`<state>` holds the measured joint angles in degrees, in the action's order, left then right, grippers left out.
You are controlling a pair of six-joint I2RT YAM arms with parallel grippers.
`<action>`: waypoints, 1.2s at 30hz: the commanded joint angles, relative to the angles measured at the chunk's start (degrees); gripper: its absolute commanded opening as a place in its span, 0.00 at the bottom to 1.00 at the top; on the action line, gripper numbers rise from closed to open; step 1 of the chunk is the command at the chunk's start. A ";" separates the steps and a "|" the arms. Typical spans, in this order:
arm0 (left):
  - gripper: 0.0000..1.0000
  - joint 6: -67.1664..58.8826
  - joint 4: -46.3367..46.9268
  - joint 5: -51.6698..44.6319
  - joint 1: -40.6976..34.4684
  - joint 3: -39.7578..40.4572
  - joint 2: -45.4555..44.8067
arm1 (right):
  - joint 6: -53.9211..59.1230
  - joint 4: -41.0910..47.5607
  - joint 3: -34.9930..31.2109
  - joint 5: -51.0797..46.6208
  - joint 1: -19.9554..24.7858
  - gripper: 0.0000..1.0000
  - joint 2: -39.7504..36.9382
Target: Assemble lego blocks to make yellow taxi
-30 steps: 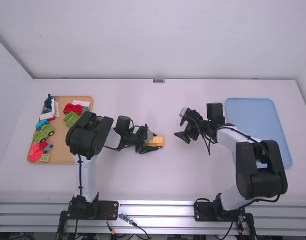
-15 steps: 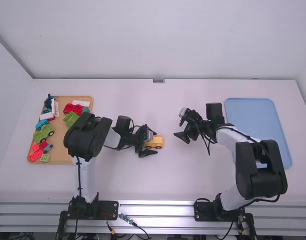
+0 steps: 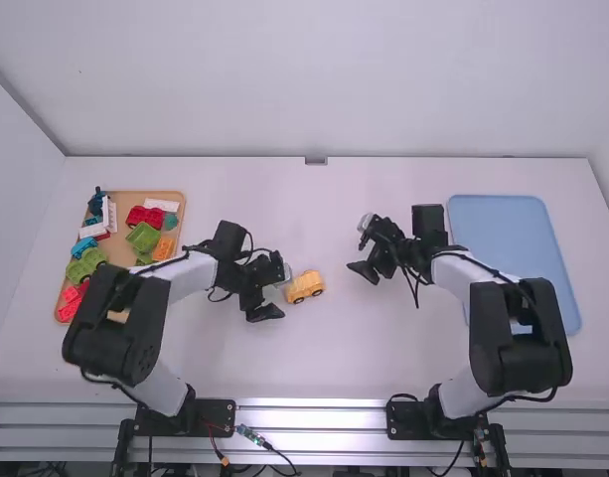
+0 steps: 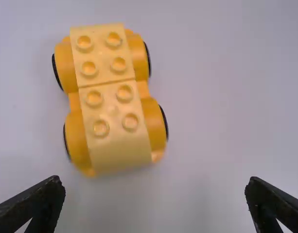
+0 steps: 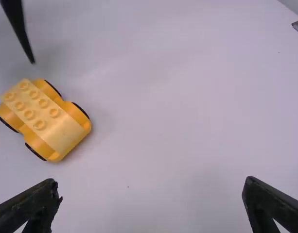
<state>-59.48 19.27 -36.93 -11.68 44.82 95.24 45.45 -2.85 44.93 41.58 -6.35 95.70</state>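
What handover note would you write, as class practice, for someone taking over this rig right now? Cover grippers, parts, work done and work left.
Left gripper: open, empty, beside the car.
Right gripper: open, empty, on the car's other side.
Parts: yellow plastic toy car stands on the white table between them; an orange-yellow block lies on the flat tan tray among other coloured blocks.
Done: pale yellow studded blocks sit on the orange-yellow, black-tyred base.
Left: probably check the fit, then perhaps add the tray's orange-yellow block.
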 commanded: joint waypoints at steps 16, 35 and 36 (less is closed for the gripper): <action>0.99 34.44 -2.80 30.42 5.20 5.70 -11.13 | 2.32 0.44 0.07 0.33 0.04 0.99 -1.38; 0.99 51.25 23.56 25.81 30.73 37.04 9.78 | 16.52 6.01 0.17 3.43 0.00 0.99 -1.38; 0.99 49.72 25.70 25.81 30.42 39.51 11.79 | 16.46 5.64 0.17 3.30 0.00 0.99 -1.38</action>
<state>-6.72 43.40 -9.87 19.57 80.60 103.72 61.49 2.90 44.93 44.40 -6.37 95.70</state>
